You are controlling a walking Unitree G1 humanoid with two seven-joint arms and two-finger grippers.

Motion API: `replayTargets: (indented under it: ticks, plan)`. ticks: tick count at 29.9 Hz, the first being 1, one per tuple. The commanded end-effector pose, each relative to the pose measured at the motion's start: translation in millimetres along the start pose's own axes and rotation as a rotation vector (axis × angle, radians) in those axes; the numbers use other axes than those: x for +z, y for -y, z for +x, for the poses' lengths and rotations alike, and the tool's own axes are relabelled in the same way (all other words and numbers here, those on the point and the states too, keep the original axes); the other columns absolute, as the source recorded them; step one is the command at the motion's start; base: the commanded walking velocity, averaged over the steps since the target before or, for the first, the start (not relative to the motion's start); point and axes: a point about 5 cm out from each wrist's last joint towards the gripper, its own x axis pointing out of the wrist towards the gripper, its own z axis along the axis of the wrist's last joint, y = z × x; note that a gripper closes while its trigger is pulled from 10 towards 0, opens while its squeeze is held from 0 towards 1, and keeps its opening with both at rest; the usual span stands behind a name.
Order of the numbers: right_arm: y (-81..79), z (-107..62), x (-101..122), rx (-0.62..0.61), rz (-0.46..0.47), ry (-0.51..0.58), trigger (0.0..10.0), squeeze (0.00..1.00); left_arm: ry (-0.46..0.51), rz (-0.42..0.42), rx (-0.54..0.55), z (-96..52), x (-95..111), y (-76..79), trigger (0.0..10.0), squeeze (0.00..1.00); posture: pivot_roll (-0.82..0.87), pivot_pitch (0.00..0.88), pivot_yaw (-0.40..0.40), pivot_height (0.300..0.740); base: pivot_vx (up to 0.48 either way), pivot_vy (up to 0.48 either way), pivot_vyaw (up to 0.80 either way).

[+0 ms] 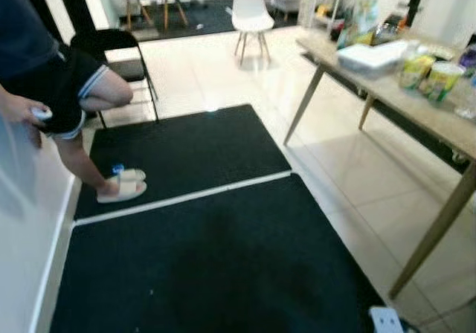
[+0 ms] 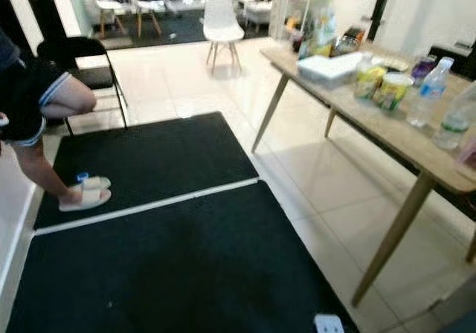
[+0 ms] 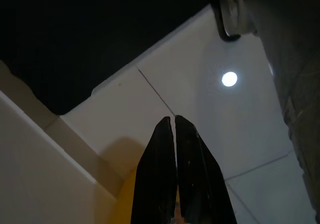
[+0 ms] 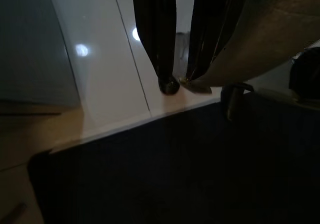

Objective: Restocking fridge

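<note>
A wooden table stands on my right. On it are two clear water bottles, green-and-yellow tubs, a white box and more packages at its far end. A white panel runs along the left edge; I cannot tell whether it is the fridge. My left gripper hangs over pale floor tiles, its fingers pressed together with nothing between them. My right gripper hangs near the edge of the black mat, its two fingers apart and empty.
A person in dark shorts and pale slippers stands at the left, by a black folding chair. Two black mats cover the floor ahead. A white chair stands farther back. A white power strip lies near the table leg.
</note>
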Motion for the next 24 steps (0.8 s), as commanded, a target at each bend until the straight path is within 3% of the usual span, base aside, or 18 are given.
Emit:
replayTargets:
  ticks: [1,17,24]
  plan:
    - [1.9,-1.0,-3.3,-0.014,-0.008,-0.014,10.0,0.0,0.029,-0.003,-0.005,0.7,7.6,3.0,10.0,0.0,-0.09,0.0,0.001,0.74,0.0,0.0,0.0]
    - [1.6,-0.9,-3.6,-0.015,-0.019,-0.017,10.0,0.0,0.031,-0.013,-0.006,0.6,7.2,2.9,10.0,0.0,-0.09,0.0,0.005,0.74,0.0,0.0,0.0]
    - [0.2,-0.6,-3.0,-0.007,-0.022,-0.012,10.0,0.0,0.031,-0.001,-0.011,0.6,7.3,2.9,10.0,0.0,-0.09,0.0,0.007,0.74,0.318,0.0,0.0]
